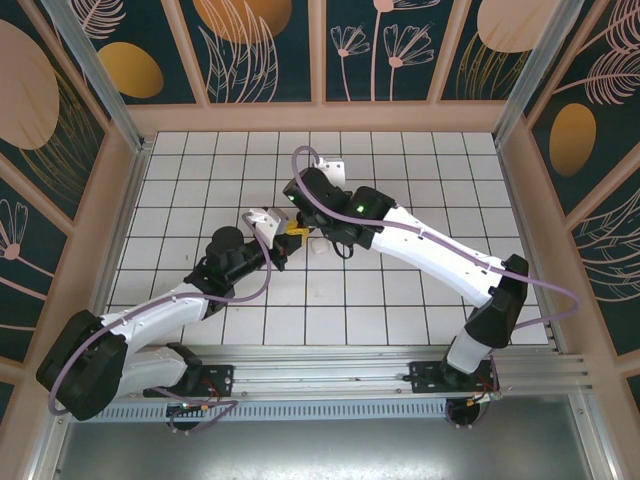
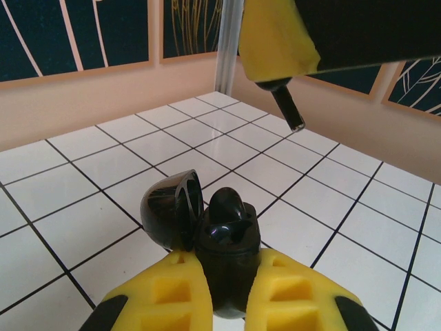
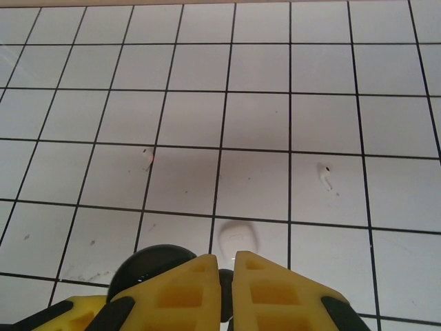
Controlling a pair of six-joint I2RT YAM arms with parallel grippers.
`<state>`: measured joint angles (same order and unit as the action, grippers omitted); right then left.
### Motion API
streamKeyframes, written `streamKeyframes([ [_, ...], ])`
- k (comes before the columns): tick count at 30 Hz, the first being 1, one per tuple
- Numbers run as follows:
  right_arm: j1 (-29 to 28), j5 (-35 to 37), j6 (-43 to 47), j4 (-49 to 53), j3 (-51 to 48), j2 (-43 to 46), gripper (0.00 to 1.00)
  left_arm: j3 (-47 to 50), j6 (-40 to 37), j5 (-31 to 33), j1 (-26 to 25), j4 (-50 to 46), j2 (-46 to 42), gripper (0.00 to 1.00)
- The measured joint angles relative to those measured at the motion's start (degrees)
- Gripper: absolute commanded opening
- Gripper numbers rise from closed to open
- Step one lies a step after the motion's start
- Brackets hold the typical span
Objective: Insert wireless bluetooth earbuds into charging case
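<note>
Charging case (image 2: 227,241), lid open, sits clamped in the left gripper (image 2: 224,267); we see one seated earbud (image 2: 231,207) inside. The right gripper (image 3: 226,265) pinches a black earbud (image 2: 287,109) above it.

Base of black case (image 2: 224,221) hidden between left tool (image 2: 224,265) fingers; white earbud (image 3: 325,176) too small for detail.

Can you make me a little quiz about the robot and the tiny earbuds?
1. True or false: the black charging case has its lid shut.
2. How many white earbuds lie on the tiles in the right wrist view? A one, B two, C four.
3. Fill in: the right gripper holds a black ___ above the case.
Key: 1 false, it is open. 2 B. 3 earbud.
</note>
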<state>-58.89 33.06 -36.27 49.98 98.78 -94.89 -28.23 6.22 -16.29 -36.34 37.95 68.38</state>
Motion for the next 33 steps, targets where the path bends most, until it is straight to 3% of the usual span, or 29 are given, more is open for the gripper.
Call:
streamKeyframes([
  [11,-1.1,-1.5,1.7,-3.5,1.3,-1.0,0.09,-1.2,0.3,-0.5,0.0,0.7,1.7,0.00],
  [33,-1.1,-2.5,4.9,-12.8,-7.6,1.8,0.09,-1.4,4.2,-2.8,0.0,3.9,2.2,0.00],
])
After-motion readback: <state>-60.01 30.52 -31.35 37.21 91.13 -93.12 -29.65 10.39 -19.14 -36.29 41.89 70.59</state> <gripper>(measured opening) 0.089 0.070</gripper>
